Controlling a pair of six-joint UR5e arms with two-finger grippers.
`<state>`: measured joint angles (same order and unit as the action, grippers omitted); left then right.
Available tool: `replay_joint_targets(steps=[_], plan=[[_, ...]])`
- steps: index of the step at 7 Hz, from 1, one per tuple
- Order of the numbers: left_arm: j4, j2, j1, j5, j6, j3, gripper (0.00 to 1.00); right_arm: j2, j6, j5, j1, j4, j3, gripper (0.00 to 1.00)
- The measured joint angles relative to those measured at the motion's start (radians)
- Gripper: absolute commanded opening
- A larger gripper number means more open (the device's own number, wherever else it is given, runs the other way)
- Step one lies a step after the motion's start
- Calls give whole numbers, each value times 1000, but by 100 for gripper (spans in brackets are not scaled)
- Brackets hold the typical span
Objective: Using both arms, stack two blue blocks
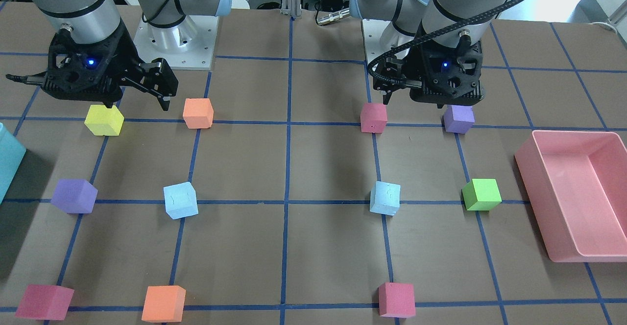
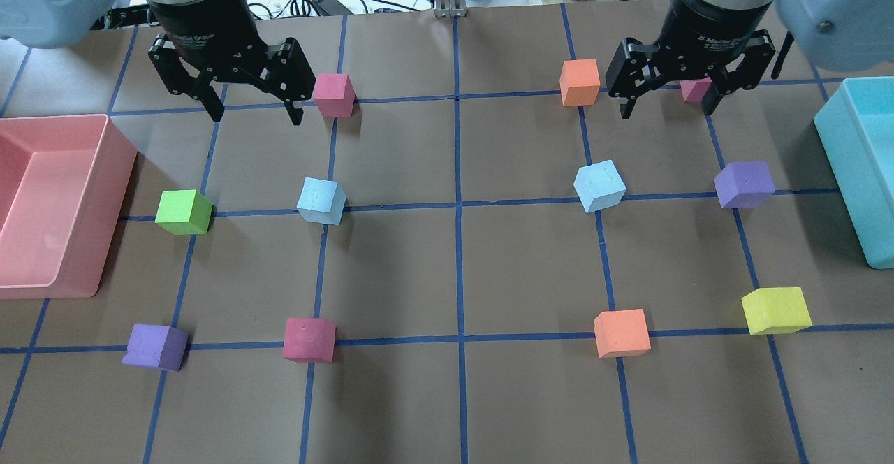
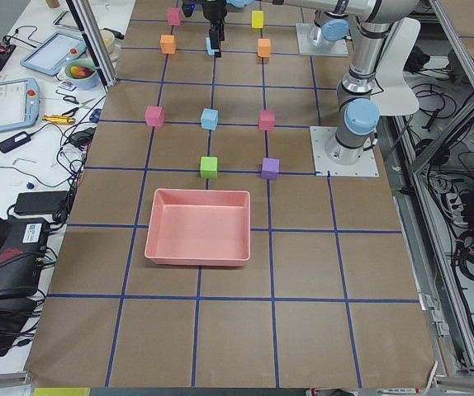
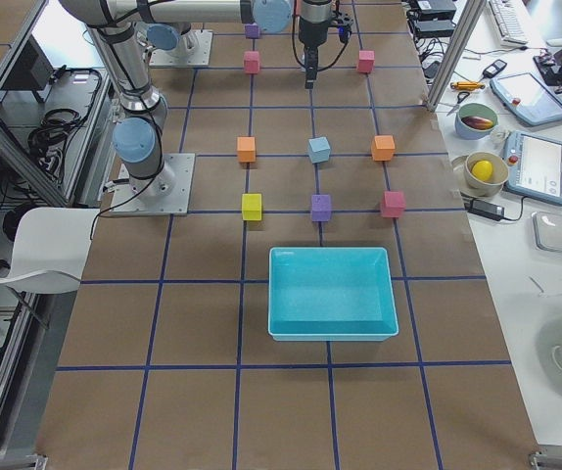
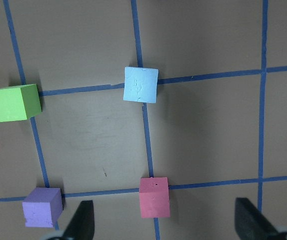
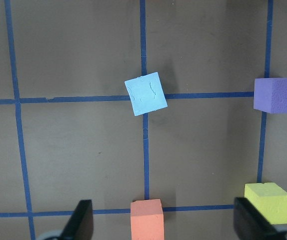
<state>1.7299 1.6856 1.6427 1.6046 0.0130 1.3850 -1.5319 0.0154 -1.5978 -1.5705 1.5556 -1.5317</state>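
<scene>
Two pale blue blocks rest on the brown table, apart, one in each half. The left blue block (image 2: 321,200) (image 1: 385,197) shows in the left wrist view (image 5: 141,84). The right blue block (image 2: 599,185) (image 1: 180,200), slightly turned, shows in the right wrist view (image 6: 145,93). My left gripper (image 2: 251,109) (image 5: 164,222) hangs open and empty above the table, behind the left block. My right gripper (image 2: 669,106) (image 6: 164,222) hangs open and empty behind the right block. Neither touches a block.
A pink bin (image 2: 112,198) stands at the left edge and a teal bin (image 2: 848,163) at the right edge. Green (image 2: 183,212), purple (image 2: 744,184), pink (image 2: 333,94), orange (image 2: 580,82) and yellow (image 2: 775,310) cubes sit on the grid around the blue blocks.
</scene>
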Motion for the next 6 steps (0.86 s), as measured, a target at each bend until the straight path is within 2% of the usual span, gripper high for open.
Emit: replay_joint_targets(steps=[6], plan=[[-92,14,-3,-18,-8,7,100,-2,4,1,-2,0,-18,100]])
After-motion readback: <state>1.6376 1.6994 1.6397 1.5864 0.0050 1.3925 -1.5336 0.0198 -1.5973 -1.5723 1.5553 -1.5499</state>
